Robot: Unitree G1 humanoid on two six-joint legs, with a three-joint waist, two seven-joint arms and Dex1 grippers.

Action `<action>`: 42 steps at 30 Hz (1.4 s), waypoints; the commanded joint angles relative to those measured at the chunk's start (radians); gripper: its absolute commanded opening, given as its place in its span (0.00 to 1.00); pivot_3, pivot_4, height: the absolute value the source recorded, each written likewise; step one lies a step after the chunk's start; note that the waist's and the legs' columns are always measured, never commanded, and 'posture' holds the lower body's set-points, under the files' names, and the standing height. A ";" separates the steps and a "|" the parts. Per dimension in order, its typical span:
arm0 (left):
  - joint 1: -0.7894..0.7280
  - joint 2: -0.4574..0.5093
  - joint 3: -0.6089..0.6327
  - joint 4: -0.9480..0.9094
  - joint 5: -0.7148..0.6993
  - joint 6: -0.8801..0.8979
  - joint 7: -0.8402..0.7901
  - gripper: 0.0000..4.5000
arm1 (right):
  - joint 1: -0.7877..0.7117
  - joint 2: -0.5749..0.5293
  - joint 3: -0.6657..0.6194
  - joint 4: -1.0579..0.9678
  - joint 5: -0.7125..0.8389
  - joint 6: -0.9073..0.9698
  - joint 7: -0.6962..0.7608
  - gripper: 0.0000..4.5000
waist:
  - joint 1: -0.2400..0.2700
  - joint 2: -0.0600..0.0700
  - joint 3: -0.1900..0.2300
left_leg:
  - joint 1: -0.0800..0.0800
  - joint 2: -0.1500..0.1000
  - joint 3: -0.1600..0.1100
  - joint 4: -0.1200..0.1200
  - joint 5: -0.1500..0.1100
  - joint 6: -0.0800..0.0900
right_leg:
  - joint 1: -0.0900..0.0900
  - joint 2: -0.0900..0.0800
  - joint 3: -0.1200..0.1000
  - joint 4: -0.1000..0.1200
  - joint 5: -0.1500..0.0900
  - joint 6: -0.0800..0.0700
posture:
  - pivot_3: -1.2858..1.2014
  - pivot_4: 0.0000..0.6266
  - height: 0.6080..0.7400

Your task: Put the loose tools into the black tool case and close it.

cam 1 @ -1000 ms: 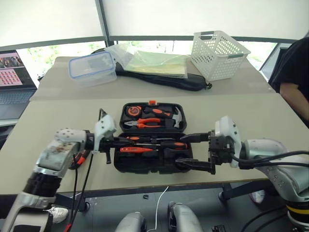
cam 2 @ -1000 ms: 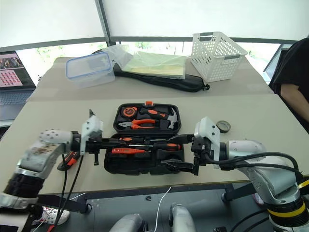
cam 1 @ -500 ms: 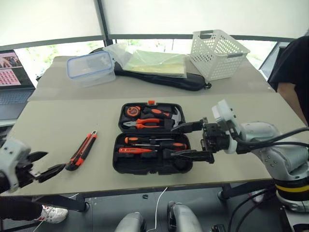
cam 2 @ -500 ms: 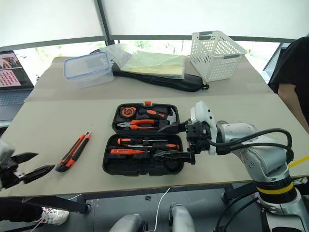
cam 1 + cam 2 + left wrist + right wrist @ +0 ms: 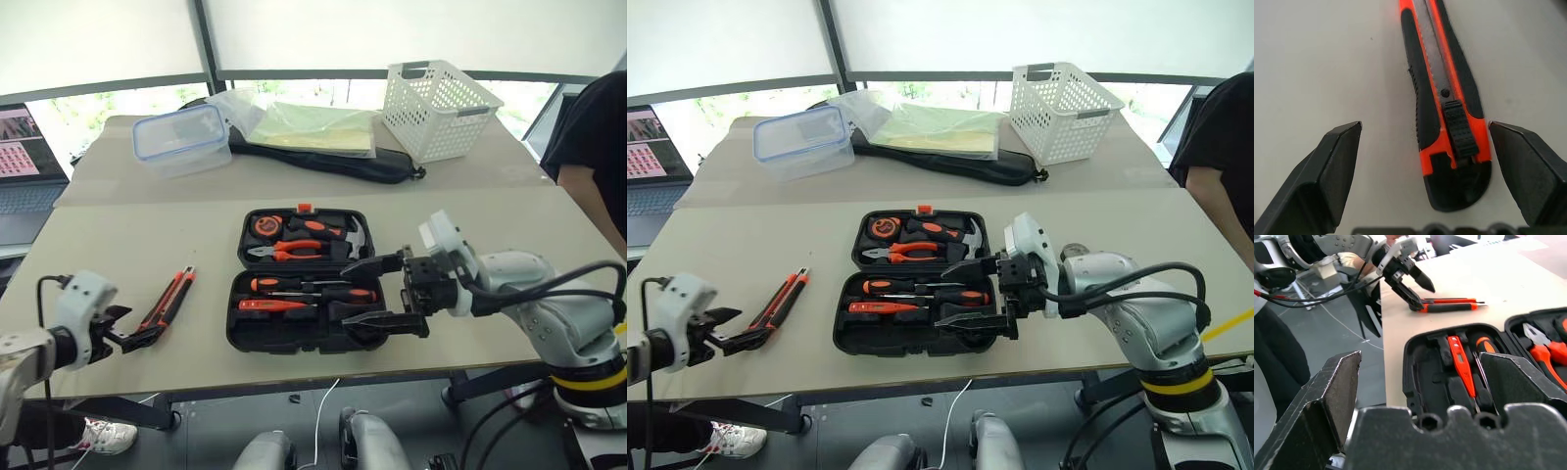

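The black tool case (image 5: 249, 331) lies open in the middle of the table. Two orange-and-black screwdrivers (image 5: 315, 287) and a slim orange tester pen (image 5: 270, 305) rest in its near half. The orange-black utility knife (image 5: 170, 303) lies on the table left of the case. My left gripper (image 5: 132, 331) is open at the knife's near end; in the left wrist view the knife (image 5: 1442, 98) lies between the fingers (image 5: 1334, 166), closer to one, untouched. My right gripper (image 5: 377, 292) hovers open and empty over the case's right side.
The case's far half holds pliers (image 5: 294, 248), a hammer (image 5: 357, 235) and a tape measure (image 5: 269, 224). A clear blue-rimmed box (image 5: 181, 139), a long black bag (image 5: 333, 162) and a white basket (image 5: 441, 106) stand at the back. A person sits at far right (image 5: 593, 147).
My left gripper opened, left the case, swung out left and now sits at the utility knife's near end. The right gripper stayed open and barely moved.
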 commanded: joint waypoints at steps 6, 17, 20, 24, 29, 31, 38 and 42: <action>-0.037 0.012 -0.084 0.122 0.037 -0.090 -0.028 0.53 | 0.050 -0.029 -0.040 -0.087 -0.003 -0.009 -0.045 1.00 | 0.004 0.002 -0.001 | 0.001 0.000 0.000 -0.001 0.000 0.000 | 0.001 -0.001 0.001 0.001 0.000 0.000 | 0.52 0.24 1.00; -0.213 0.106 -0.064 0.040 -0.076 -0.383 -0.343 0.40 | 0.154 -0.117 -0.095 -0.126 0.036 0.006 -0.027 1.00 | 0.010 -0.001 0.000 | -0.003 0.000 -0.001 0.001 0.000 0.000 | -0.001 -0.002 -0.001 -0.001 0.000 0.000 | 0.52 0.24 1.00; -0.275 0.126 -0.185 -0.021 -0.061 -0.446 -0.451 0.40 | 0.185 -0.135 -0.097 -0.131 0.017 -0.015 -0.017 1.00 | 0.008 -0.001 0.000 | -0.002 0.000 0.000 0.001 0.000 0.000 | -0.001 -0.002 -0.001 -0.001 0.000 0.000 | 0.52 0.24 1.00; -0.383 0.116 -0.383 -0.048 -0.008 -0.512 -0.584 0.40 | 0.204 -0.136 -0.099 -0.140 0.007 -0.020 -0.029 1.00 | 0.003 -0.001 0.000 | -0.002 -0.001 0.001 0.001 0.000 0.000 | -0.001 -0.002 -0.001 -0.001 0.000 0.000 | 0.52 0.24 1.00; -0.530 0.047 -0.572 0.049 0.088 -0.571 -0.677 0.40 | 0.227 -0.130 -0.112 -0.169 0.009 -0.016 -0.064 1.00 | 0.003 -0.001 0.000 | -0.002 0.000 0.002 0.001 0.000 0.000 | 0.000 -0.002 0.001 -0.001 0.000 0.000 | 0.52 0.24 1.00; -0.566 0.016 -0.608 0.081 0.106 -0.571 -0.687 0.40 | 0.242 -0.130 -0.120 -0.181 0.011 -0.015 -0.080 1.00 | 0.008 -0.001 0.000 | -0.002 0.000 0.002 0.001 0.000 0.001 | 0.000 -0.001 0.001 -0.001 0.000 0.000 | 0.52 0.24 1.00; -0.594 -0.042 -0.664 0.163 0.185 -0.670 -0.699 0.40 | 0.273 -0.130 -0.134 -0.207 0.016 -0.014 -0.121 1.00 | 0.007 -0.002 0.000 | -0.004 0.000 0.002 0.005 -0.001 0.003 | 0.000 -0.001 0.001 -0.001 0.000 0.000 | 0.52 0.24 1.00; -0.594 -0.058 -0.680 0.156 0.193 -0.632 -0.702 0.40 | 0.267 -0.128 -0.136 -0.207 0.017 -0.014 -0.139 1.00 | 0.009 -0.002 0.000 | -0.004 0.000 0.002 0.006 -0.001 0.004 | 0.001 -0.001 0.001 -0.001 0.000 0.000 | 0.52 0.24 1.00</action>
